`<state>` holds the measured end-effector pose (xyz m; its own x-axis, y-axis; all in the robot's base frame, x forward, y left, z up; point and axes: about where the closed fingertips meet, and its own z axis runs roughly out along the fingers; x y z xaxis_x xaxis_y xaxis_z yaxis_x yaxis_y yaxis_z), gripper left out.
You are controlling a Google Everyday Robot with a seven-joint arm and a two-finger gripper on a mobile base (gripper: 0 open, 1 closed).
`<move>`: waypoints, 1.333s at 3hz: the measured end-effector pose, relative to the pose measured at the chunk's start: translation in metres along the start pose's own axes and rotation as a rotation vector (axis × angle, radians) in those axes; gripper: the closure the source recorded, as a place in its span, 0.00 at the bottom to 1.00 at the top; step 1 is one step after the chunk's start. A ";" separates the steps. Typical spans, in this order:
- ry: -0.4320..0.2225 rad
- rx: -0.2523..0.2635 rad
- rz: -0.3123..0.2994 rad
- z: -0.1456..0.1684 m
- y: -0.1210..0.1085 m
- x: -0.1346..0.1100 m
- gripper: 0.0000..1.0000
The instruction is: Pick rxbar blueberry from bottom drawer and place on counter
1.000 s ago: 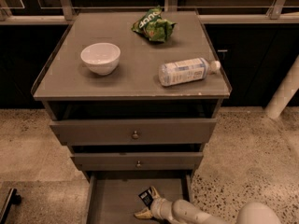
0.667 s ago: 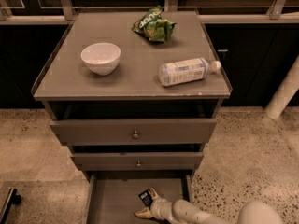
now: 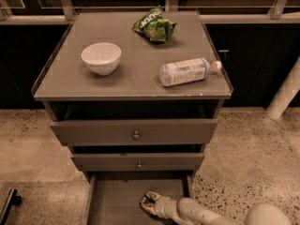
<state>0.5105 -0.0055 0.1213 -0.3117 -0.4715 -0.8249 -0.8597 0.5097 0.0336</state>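
Note:
The bottom drawer (image 3: 117, 201) is pulled open at the foot of the cabinet, showing its flat grey floor. My gripper (image 3: 150, 203) reaches into it from the lower right, low over the floor near the middle right. A small dark piece, the rxbar blueberry (image 3: 149, 200), shows right at the gripper's tip and is mostly covered by it. I cannot tell whether it is held. The counter (image 3: 131, 74) is the grey cabinet top above.
On the counter stand a white bowl (image 3: 101, 57) at the left, a green chip bag (image 3: 154, 26) at the back and a clear bottle (image 3: 187, 71) lying at the right. Two knobbed drawers (image 3: 136, 133) jut out above the bottom drawer. A white post (image 3: 286, 93) stands at the right.
The gripper stays at the same spot in the bottom drawer. The dark bar that stuck out above its tip is now mostly covered by it.

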 end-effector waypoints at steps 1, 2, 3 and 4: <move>-0.005 -0.014 0.000 0.000 0.004 -0.001 1.00; 0.004 -0.056 -0.065 -0.016 0.018 -0.017 1.00; -0.028 -0.098 -0.173 -0.052 0.041 -0.052 1.00; -0.031 -0.100 -0.240 -0.081 0.056 -0.077 1.00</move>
<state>0.4532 0.0010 0.2330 -0.0830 -0.5472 -0.8329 -0.9439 0.3112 -0.1104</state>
